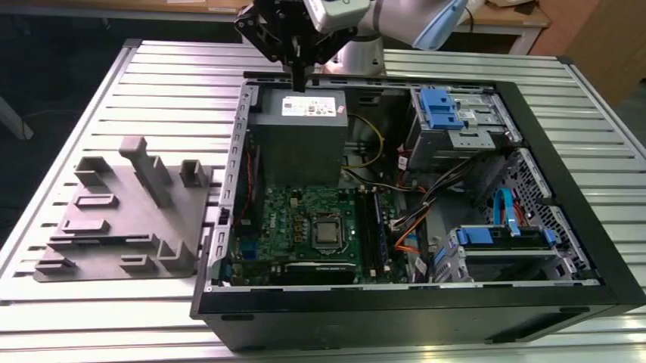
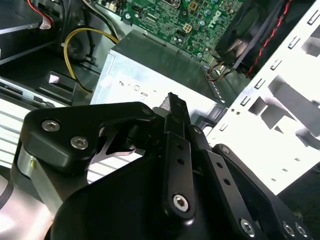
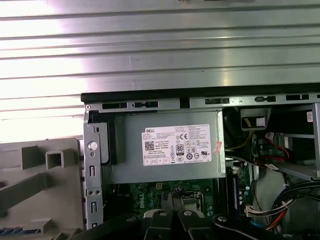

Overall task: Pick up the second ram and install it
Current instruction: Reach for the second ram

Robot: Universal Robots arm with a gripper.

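**Exterior view:** the second ram (image 1: 301,85) is held upright by the gripper (image 1: 299,69) at the 11 o'clock edge of the open computer case (image 1: 404,306); it could be knocked askew against the rim if lowered off-line.

**Second wrist view:** jaws are seen pinched on the second ram (image 2: 175,105).

**First wrist view:** a power supply (image 3: 170,150) and motherboard (image 3: 150,192) are housed inside the case.

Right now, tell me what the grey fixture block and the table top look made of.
Fixture block: probably plastic, matte uniform grey, moulded-looking raised holders. Table top: likely aluminium, silvery ribbed slats with bright glare.
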